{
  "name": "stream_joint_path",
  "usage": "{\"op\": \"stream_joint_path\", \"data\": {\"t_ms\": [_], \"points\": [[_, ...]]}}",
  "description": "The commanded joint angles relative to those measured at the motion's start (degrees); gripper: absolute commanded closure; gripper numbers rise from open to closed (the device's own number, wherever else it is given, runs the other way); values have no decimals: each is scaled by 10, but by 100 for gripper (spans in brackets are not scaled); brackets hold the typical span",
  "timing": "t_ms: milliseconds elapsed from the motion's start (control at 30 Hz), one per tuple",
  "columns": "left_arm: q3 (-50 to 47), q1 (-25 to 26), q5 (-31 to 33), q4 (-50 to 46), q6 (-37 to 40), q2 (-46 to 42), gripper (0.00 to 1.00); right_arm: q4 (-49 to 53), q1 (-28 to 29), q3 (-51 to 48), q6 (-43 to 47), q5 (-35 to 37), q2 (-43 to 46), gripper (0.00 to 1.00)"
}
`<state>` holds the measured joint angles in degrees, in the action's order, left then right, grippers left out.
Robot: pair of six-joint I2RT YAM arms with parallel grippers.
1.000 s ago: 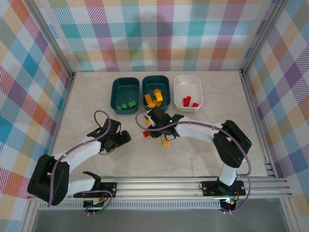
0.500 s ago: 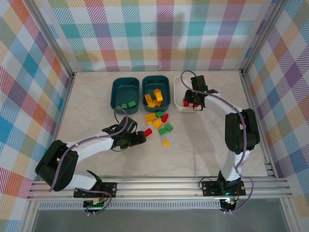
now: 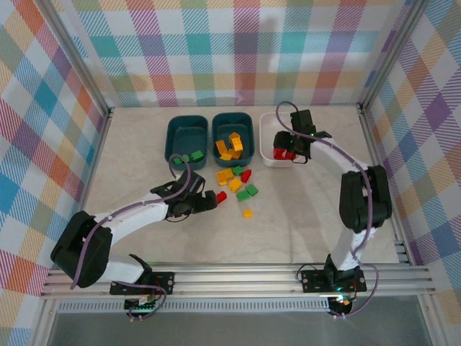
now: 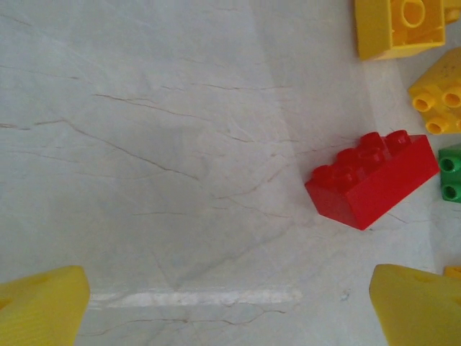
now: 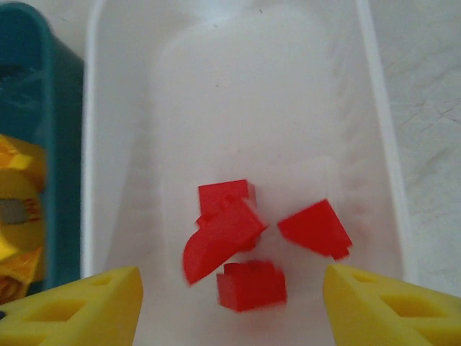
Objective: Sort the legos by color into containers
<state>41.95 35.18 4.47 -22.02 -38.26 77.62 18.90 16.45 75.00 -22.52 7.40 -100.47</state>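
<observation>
Left gripper (image 4: 230, 308) spread. Red lego (image 4: 371, 179) lies on the surface (image 4: 166, 130) at 2 o'clock of it. Right gripper (image 5: 232, 306) spread over white bin (image 5: 92, 144) — loose red legos (image 5: 225, 229) at 12 o'clock.

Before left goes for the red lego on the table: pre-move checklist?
1. Left gripper open, nothing between its fingers: ok.
2. Red lego centred in the gap: not ok, it lies right of centre in the left wrist view.
3. Red lego apart from green lego: cannot tell, they are very close.
4. Right gripper open, empty, above white bin: ok.
5. White bin holds only red legos: ok.
</observation>
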Motion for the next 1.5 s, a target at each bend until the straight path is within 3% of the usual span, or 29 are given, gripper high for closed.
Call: {"op": "stream_joint_path", "data": {"t_ms": [0, 133, 300, 433, 600, 1200, 1300, 1467], "points": [[3, -16, 39, -33, 0, -23, 0, -19, 40, -41, -7, 11, 73, 32], [-23, -66, 35, -34, -25, -51, 0, -23, 139, -85, 9, 20, 106, 31], [-85, -165, -18, -10, -62, -106, 0, -18, 264, -113, 36, -4, 87, 33], [-125, -225, -61, 16, -74, -129, 0, -9, 306, -99, 50, -47, 36, 33], [-135, -241, -107, 43, -78, -92, 0, -2, 350, -48, 68, -56, -41, 32], [-144, -242, -109, 43, -69, -98, 0, 46, 360, 59, 105, 6, -170, 32], [-143, -242, -112, 43, -69, -98, 0, 35, 362, 59, 108, 11, -174, 37], [-140, -242, -108, 34, -64, -104, 0, 11, 362, 36, 104, 16, -131, 55]]}}
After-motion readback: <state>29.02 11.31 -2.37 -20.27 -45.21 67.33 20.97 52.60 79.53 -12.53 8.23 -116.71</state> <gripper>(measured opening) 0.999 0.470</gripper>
